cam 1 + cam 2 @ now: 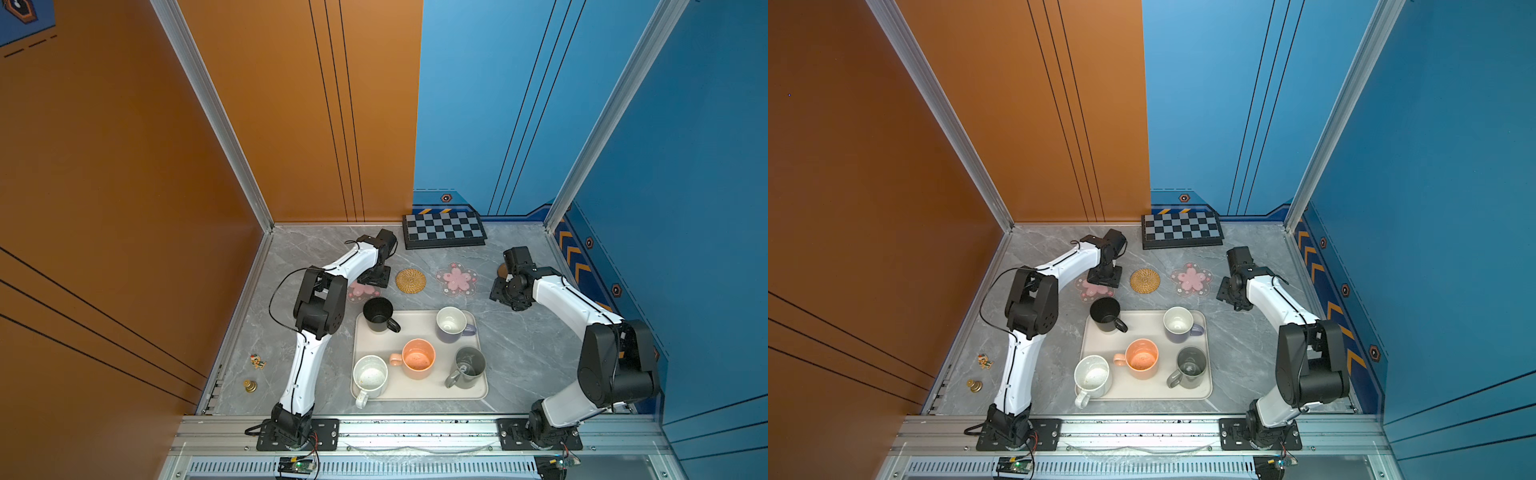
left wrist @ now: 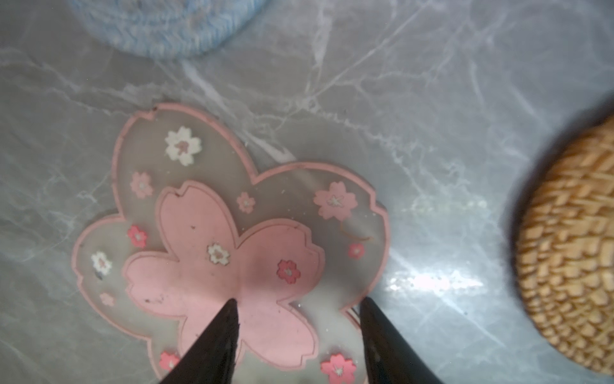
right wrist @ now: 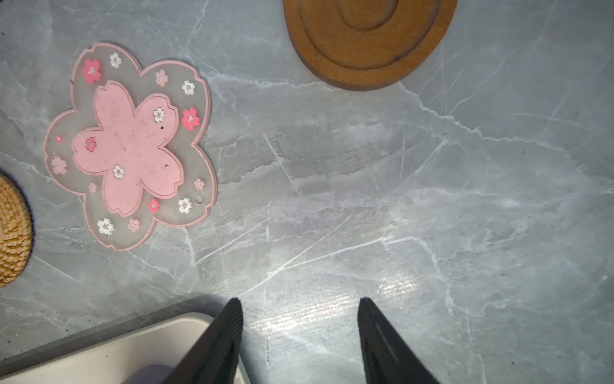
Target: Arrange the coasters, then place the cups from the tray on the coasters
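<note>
In both top views all 5 mugs stand on the cream tray (image 1: 399,332) at lower centre. The black mug (image 1: 378,314) is at its upper left corner and the lavender mug (image 1: 452,324) at its upper right. The peach-orange mug (image 1: 417,359) is in the middle, the grey mug (image 1: 469,365) lower right and the speckled white mug (image 1: 370,376) lower left.

Above the tray lie the coasters. The left flower coaster (image 1: 358,293) is half hidden under the left end effector (image 1: 374,279). Next come the straw coaster (image 1: 410,281), the right flower coaster (image 1: 456,279) and a sliver of the wooden coaster (image 1: 501,270) behind the right end effector (image 1: 500,291). The black mug stands near the left flower coaster, so a low arm swing could clip it.

In the left wrist view the jaws stand apart with nothing between them, low over the left flower coaster. I cannot tell whether they touch it. The knitted grey-blue coaster (image 2: 166,26) and the straw coaster lie near. The mat looks thin and soft: a pinch may fold it, or drag it against a neighbour.

In the right wrist view the jaws are apart and empty over bare tabletop (image 3: 365,199), with the tray corner just beside 1 fingertip. A low move that way could catch the rim and jostle all 5 mugs. The wooden coaster looks rigid and flat, so it may skid rather than lift.
</note>
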Motion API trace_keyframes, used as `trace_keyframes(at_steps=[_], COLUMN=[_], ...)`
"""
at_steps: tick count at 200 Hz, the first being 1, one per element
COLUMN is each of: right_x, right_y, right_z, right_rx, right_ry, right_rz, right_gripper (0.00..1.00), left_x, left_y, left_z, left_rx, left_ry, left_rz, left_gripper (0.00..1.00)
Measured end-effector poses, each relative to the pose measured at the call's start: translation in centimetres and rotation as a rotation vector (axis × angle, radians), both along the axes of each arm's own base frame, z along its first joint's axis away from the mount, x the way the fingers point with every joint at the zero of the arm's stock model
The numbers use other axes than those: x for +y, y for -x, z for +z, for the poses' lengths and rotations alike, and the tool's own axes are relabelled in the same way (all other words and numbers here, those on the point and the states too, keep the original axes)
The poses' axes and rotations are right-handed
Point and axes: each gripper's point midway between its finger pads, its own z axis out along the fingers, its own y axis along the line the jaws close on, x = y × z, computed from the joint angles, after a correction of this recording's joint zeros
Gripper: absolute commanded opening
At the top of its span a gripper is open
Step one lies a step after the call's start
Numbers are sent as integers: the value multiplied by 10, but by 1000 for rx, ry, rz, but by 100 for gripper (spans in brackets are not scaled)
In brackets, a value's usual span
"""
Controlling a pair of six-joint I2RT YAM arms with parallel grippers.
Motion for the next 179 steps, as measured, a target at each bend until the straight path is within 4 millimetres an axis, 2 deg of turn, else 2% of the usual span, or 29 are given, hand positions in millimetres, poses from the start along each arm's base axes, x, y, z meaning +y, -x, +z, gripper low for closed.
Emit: trace_keyframes(at_steps=[22, 52, 66, 83, 125, 143, 179], right_x=[0, 3, 6, 10, 24, 30, 41], right_y=[-2, -7, -8, -10, -16, -18, -17], right_z=[3, 7, 7, 7, 16, 20, 21], right_rx=[-8, -20, -20, -20, -38, -49, -52], right_ry=[-1, -4, -5, -6, -13, -16, -19], right_rz=[0, 4, 7, 16, 40, 52, 77], right_gripper=[59, 59, 59, 59, 59, 59, 59], left_x=[15, 42, 53, 66, 86, 83, 75], left_y=[5, 14, 21, 32, 60, 50, 38], left_z=[13, 44, 49, 42, -6, 0, -1], left_rx=[-1, -36, -42, -22, 70, 23, -22], left_ry=[30, 80, 99, 122, 230, 292, 385], left_rz=[34, 102, 135, 179, 305, 324, 344], left_gripper=[62, 63, 63, 62, 62, 62, 62])
